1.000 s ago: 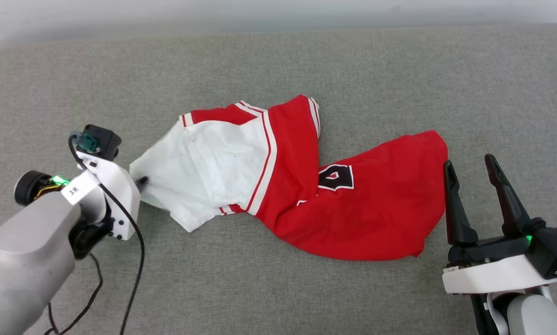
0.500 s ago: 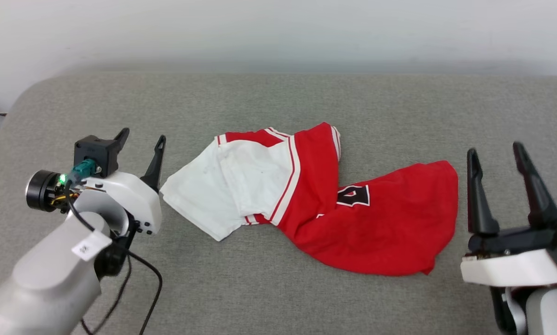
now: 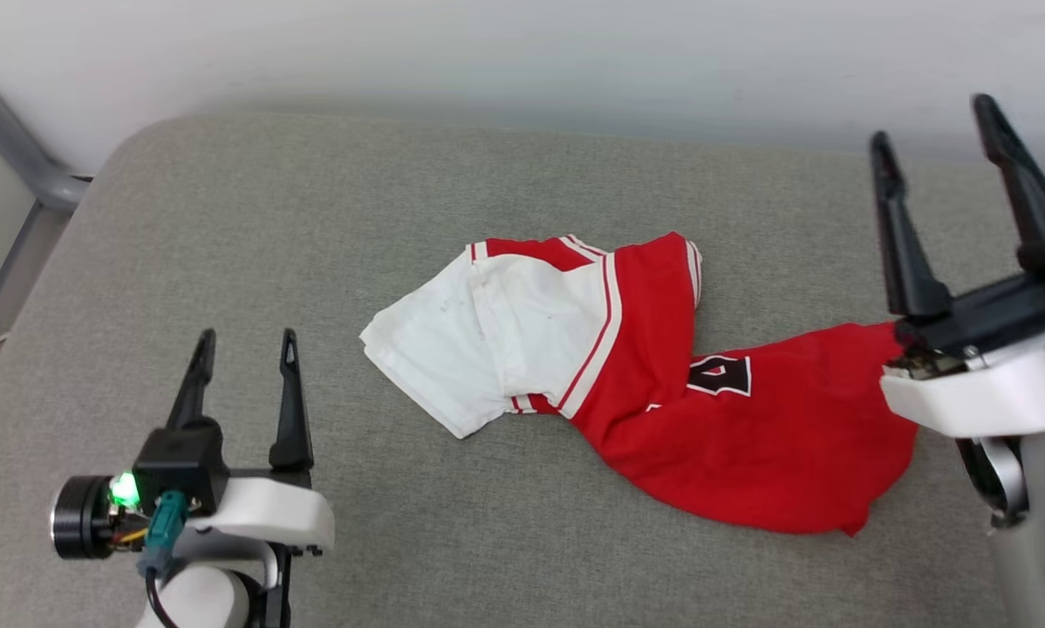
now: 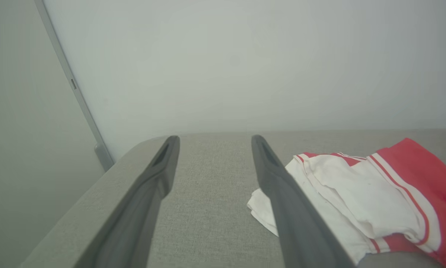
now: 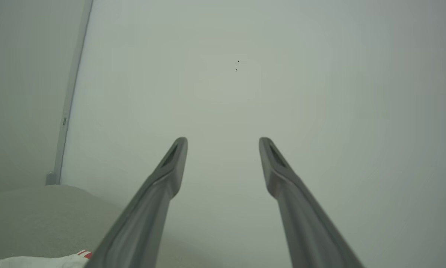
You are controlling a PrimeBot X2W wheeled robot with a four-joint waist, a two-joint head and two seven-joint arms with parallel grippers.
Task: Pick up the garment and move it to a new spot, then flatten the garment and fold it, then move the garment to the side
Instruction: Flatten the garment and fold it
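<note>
A pale wall [image 3: 522, 52] is rising behind a broad grey cushion [image 3: 226, 244], coarse-woven and round-cornered. The garment [image 3: 636, 366], a soft red T-shirt, is lying crumpled near its middle, so I'd say the flattening, folding and moving aside are all waiting. The right gripper [image 3: 928, 118] is hovering over the red hem end and the left gripper [image 3: 245, 336] is sitting apart from the white sleeve [image 3: 488, 349]. Both are gaping wide, gripping nothing. A black-and-white patch [image 3: 720, 377] is peeking from the folds.

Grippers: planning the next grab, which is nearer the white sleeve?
The left gripper, beside the white sleeve of the garment; the right gripper stands by its red end.
</note>
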